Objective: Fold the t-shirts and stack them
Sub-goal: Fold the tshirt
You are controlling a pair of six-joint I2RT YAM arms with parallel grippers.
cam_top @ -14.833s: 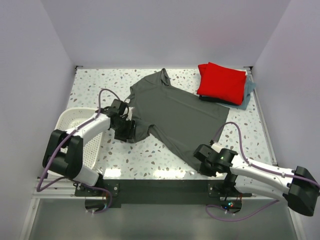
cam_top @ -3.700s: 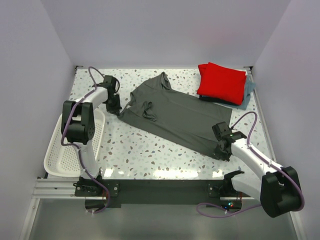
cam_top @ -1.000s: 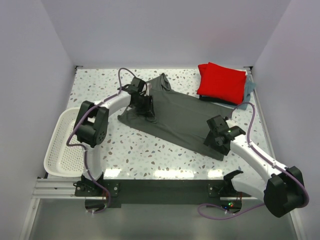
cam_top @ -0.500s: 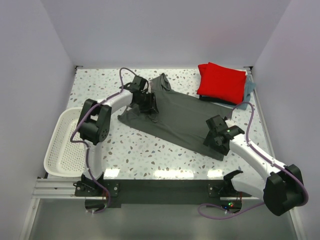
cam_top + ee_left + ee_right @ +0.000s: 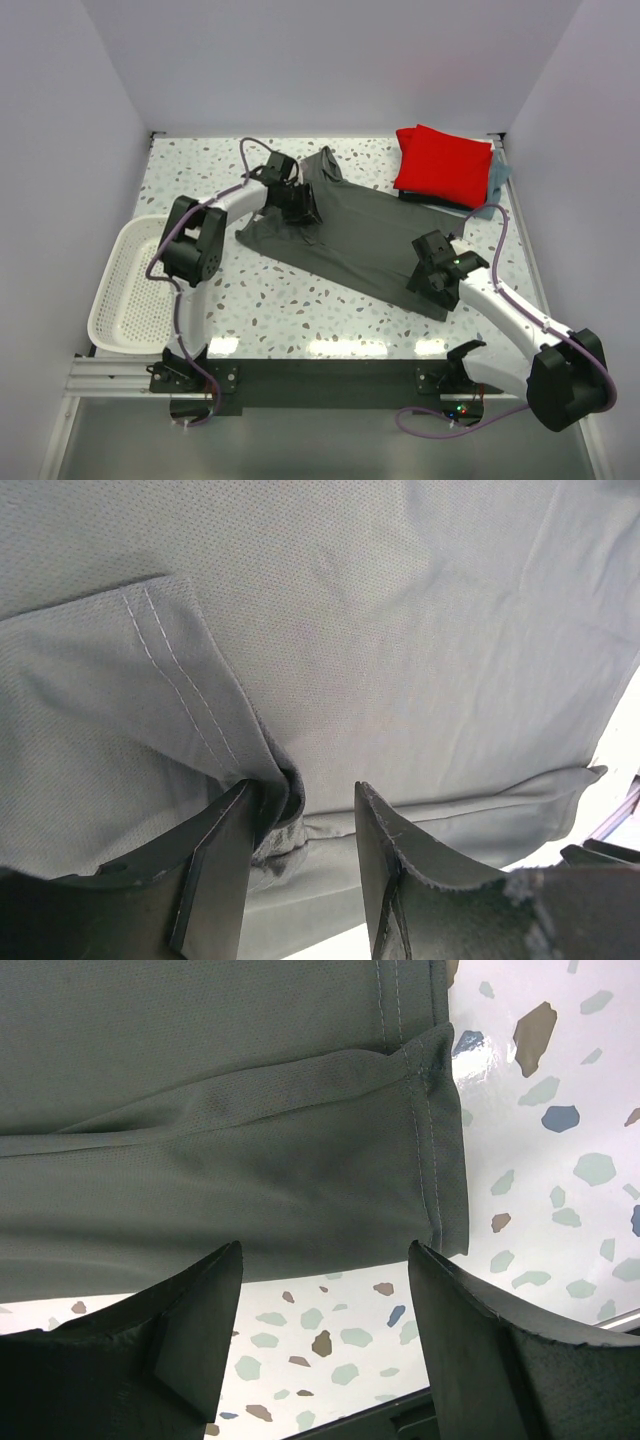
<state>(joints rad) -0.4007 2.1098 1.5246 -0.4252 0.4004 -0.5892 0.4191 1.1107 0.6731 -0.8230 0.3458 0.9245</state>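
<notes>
The dark grey t-shirt (image 5: pixel 370 235) lies spread across the middle of the table with its left side folded in. My left gripper (image 5: pixel 297 205) rests low on its left part, near the collar. In the left wrist view this gripper (image 5: pixel 300 790) is open, and a bunched sleeve fold (image 5: pixel 278 798) presses against its left finger only. My right gripper (image 5: pixel 428 278) hovers open over the shirt's near right hem corner (image 5: pixel 435 1140), with bare table between its fingers (image 5: pixel 325 1250). A folded red t-shirt (image 5: pixel 445 165) tops a pile at the back right, and a light blue-grey t-shirt (image 5: pixel 497 182) shows under it.
A white mesh basket (image 5: pixel 130 290) stands at the table's left edge. A dark folded layer (image 5: pixel 425 198) lies under the red shirt. Speckled tabletop (image 5: pixel 300 300) shows in front of the grey shirt. White walls close in the back and both sides.
My left gripper has moved far toward the back right over the shirt, and its jaws have narrowed a touch. The right arm has shifted and lifted a little, and its gripper has opened.
</notes>
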